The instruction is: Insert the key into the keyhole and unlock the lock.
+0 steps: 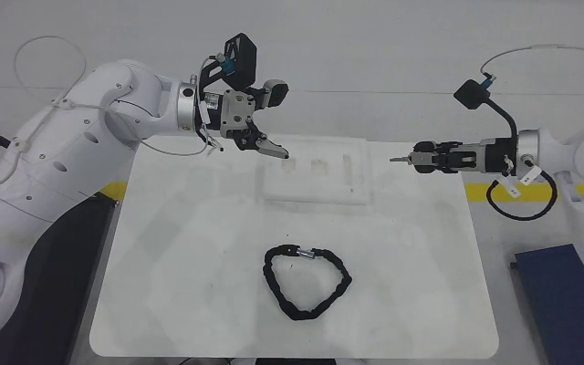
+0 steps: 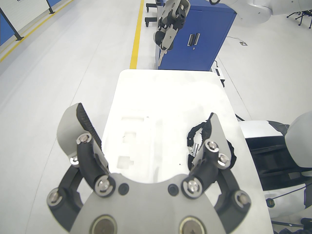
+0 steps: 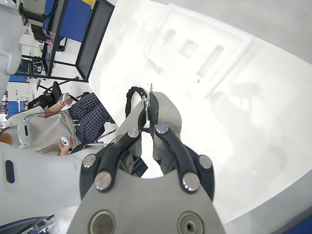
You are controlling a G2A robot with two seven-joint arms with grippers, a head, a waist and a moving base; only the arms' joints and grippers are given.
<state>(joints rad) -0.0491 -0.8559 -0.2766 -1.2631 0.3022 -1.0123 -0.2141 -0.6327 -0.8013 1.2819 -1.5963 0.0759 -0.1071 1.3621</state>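
Note:
A black chain lock (image 1: pixel 306 281) lies in a loop on the white table (image 1: pixel 182 274), its metal lock body (image 1: pixel 304 253) at the far side of the loop. My right gripper (image 1: pixel 412 160) hovers over the table's right edge, shut on a small silver key (image 1: pixel 396 161) whose blade points left. In the right wrist view the key (image 3: pixel 150 90) sticks out between the shut fingers (image 3: pixel 168 108), with the chain lock (image 3: pixel 130 98) beyond. My left gripper (image 1: pixel 276 119) is open and empty above the middle of the table's far edge. Its own view has the gripper (image 2: pixel 146 118) open and the chain lock (image 2: pixel 195 132) partly behind one finger.
A white foam tray (image 1: pixel 360 178) with three shallow empty recesses sits at the table's far middle. A blue cabinet (image 1: pixel 557 292) stands off the table's right side. The table's rounded front edge (image 1: pixel 292 354) lies below the chain.

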